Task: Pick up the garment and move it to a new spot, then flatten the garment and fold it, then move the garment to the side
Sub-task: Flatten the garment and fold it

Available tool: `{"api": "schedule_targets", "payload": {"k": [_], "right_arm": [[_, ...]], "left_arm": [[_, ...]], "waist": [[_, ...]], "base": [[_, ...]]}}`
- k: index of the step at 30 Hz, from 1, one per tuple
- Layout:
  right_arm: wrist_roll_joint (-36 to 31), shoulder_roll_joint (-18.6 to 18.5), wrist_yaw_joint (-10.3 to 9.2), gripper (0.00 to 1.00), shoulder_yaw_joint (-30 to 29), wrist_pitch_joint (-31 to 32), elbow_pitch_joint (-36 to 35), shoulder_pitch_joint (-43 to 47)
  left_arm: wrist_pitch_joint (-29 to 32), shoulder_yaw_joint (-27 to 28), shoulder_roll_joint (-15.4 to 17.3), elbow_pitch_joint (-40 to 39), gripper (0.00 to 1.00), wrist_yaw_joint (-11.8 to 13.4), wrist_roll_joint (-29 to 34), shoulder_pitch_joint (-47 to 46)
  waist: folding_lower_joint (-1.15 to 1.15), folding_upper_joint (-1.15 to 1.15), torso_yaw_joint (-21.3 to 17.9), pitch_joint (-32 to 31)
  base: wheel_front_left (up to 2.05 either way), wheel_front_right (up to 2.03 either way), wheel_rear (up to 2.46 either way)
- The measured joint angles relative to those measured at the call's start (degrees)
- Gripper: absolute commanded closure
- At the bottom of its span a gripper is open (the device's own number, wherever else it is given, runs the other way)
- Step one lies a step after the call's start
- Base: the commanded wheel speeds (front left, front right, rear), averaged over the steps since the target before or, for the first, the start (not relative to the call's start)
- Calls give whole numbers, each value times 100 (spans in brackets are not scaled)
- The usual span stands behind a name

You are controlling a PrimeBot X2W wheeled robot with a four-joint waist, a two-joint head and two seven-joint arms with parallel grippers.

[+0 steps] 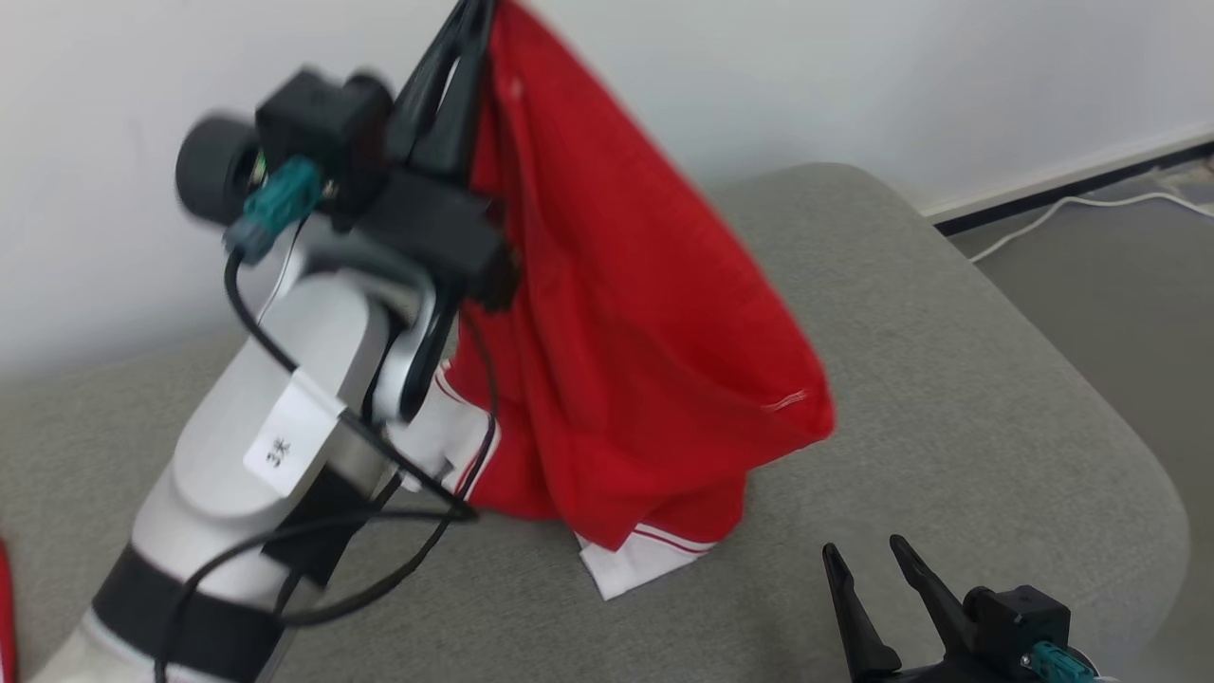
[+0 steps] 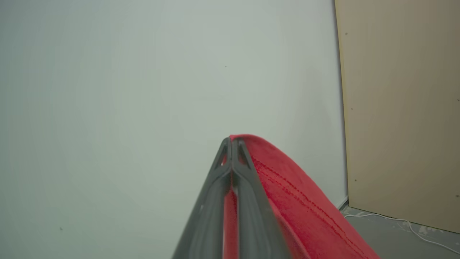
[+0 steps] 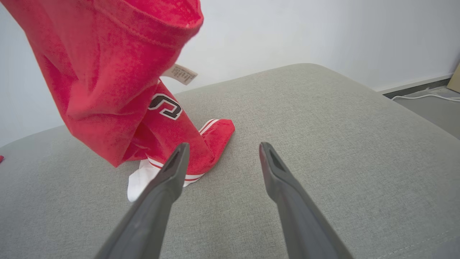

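Red garment (image 3: 100,82), illegible white tag (image 3: 179,74)

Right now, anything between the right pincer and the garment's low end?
Nothing visible. Just bare grey cushion lies between the open right pincer and the red garment, whose low end rests on it. The left pincer holds its top up.

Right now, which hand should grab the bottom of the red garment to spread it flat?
Probably the right. The right gripper is open and empty, low over the cushion, close to the garment where its bottom touches down. The left gripper is shut on the garment's top, holding it up.
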Motion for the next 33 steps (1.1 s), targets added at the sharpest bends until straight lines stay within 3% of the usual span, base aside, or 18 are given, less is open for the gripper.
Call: {"api": "schedule_targets", "payload": {"k": [5,10,17,23,24,26,27,33], "right_arm": [[0,-12,0,0,4,1,-105,17],[-1,-46,0,0,13,8,-147,19],[-4,-52,1,0,135,83,-171,-30],[-29,-48,12,0,241,162,-158,-79],[-35,-47,20,0,257,186,-156,-114],[-53,-48,35,0,267,210,-162,-175],[-54,-49,35,0,265,210,-163,-172],[-54,-54,34,0,234,230,-155,-169]], "left_arm": [[197,177,512,371,100,26,-9,1004],[261,753,1021,944,100,71,-143,1820],[313,1851,1001,1782,100,71,-155,2306],[286,2465,913,2361,100,71,-140,2520],[252,2540,896,2434,93,71,-114,2526],[193,2650,896,2540,25,71,-58,2545],[182,2666,888,2584,0,71,-36,2545],[-63,2773,683,2632,0,71,205,2544]], "waist": [[0,0,269,20],[0,0,563,61],[0,0,899,126],[0,0,934,167],[0,0,919,169],[0,0,884,177],[0,0,869,182],[0,0,811,200]], "base": [[0,0,0],[0,0,0],[0,0,0],[0,0,0],[0,0,0],[0,0,0],[0,0,0],[0,0,0]]}}
